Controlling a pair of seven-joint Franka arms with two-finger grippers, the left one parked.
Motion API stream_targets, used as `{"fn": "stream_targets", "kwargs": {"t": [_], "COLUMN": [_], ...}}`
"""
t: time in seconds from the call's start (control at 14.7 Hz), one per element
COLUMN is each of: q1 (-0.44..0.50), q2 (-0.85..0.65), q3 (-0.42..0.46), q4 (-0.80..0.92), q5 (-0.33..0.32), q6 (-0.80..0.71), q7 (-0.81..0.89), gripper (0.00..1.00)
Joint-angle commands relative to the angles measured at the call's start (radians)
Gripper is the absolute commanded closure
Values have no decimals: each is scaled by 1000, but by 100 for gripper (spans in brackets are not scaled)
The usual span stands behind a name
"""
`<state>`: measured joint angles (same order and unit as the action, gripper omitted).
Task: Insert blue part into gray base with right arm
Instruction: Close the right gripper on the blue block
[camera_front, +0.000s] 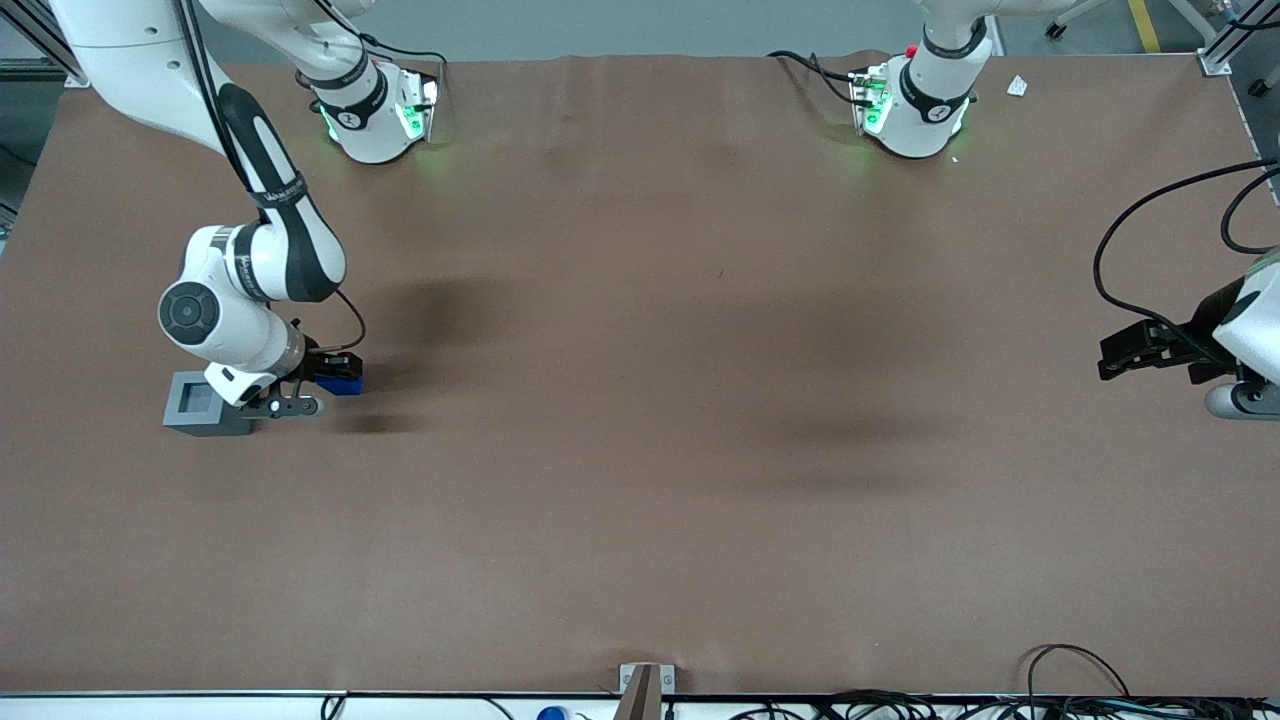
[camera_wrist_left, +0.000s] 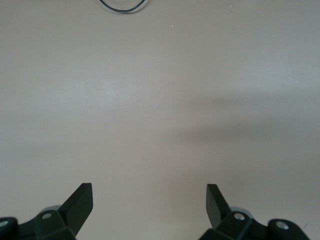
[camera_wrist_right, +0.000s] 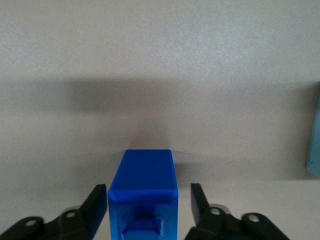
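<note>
Two task pieces sit close together on a brown table (camera_front: 640, 450), toward the working arm's end of it. One is the gray base (camera_front: 200, 402), a light-gray cube with a square socket sunk into its top face. Its socket shows nothing inside. Just beside it lies the blue part (camera_front: 341, 383), a small bright-blue block, slightly farther from the front camera than the base. The white right arm (camera_front: 255, 270), with black curved bands and a thin black cable, bends down over this spot, and its wrist partly covers one corner of the base. Its black pincer (camera_front: 322, 372) is low at the blue part. From the wrist camera, the blue part (camera_wrist_right: 144, 200) stands between the two black fingers (camera_wrist_right: 98, 204), and the pincer (camera_wrist_right: 149, 202) is spread, with a narrow gap visible on each side of the block. The block rests on the table, casting a soft shadow.
</note>
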<state>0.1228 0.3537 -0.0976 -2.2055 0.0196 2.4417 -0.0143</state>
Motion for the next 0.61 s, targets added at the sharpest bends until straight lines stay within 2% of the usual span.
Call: {"fn": "stream_targets", "kwargs": {"t": [0.0, 0.14, 0.2, 0.27, 0.55], "q1": [-6, -6, -8, -8, -66], "q2": [-7, -9, -10, -15, -15], "q3": [4, 4, 4, 1, -1], "q4": [-8, 4, 16, 41, 229], "q5": [-7, -7, -7, -7, -7], "q6": [2, -9, -16, -45, -281], "q7": [0, 10, 10, 11, 0], "gripper": [52, 82, 88, 92, 94]}}
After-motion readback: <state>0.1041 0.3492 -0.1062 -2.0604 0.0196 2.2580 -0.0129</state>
